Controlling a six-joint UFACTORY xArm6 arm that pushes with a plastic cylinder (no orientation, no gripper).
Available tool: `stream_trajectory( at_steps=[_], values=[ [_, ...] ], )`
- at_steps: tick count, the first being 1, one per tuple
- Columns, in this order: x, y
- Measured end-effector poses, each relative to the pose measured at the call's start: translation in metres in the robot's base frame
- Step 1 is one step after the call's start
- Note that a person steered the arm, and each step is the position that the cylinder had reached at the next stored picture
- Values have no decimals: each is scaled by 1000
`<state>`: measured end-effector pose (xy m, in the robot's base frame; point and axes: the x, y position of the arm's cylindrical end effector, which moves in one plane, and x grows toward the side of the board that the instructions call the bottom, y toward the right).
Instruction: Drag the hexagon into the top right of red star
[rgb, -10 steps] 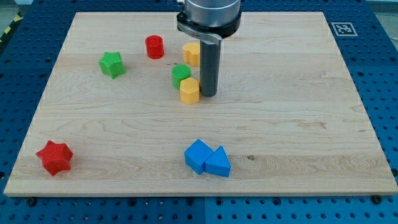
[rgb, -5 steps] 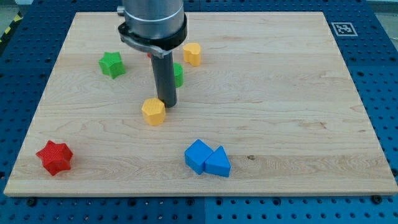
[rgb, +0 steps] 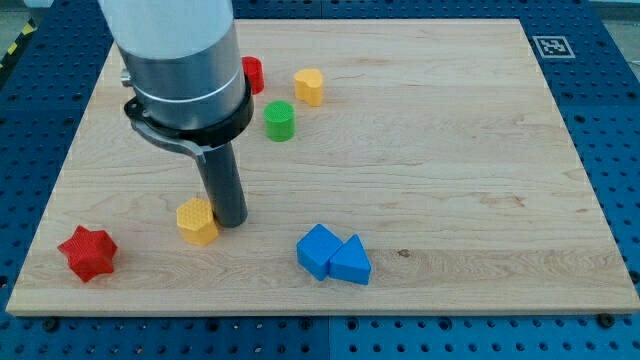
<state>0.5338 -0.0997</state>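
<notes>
Pushed down-left across the wooden worktop (rgb: 450, 150), the yellow plastic hexagon (rgb: 197, 220) now touches my tip (rgb: 231, 222), nearing the red star (rgb: 88, 252); I have no fingers.

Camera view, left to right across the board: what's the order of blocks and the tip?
Red star block → yellow hexagon block → my tip, touching the hexagon's right side → green cylinder block → yellow block near the top → blue cube → blue triangular block. The red cylinder is left out, partly hidden by the arm.

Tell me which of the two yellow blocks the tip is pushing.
The yellow hexagon low on the board, touching my tip on its left. The other yellow block sits far off near the view's top.
</notes>
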Motion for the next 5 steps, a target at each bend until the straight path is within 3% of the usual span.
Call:
stream_trajectory(
  at_steps=[5],
  values=[
    [33, -55]
  ],
)
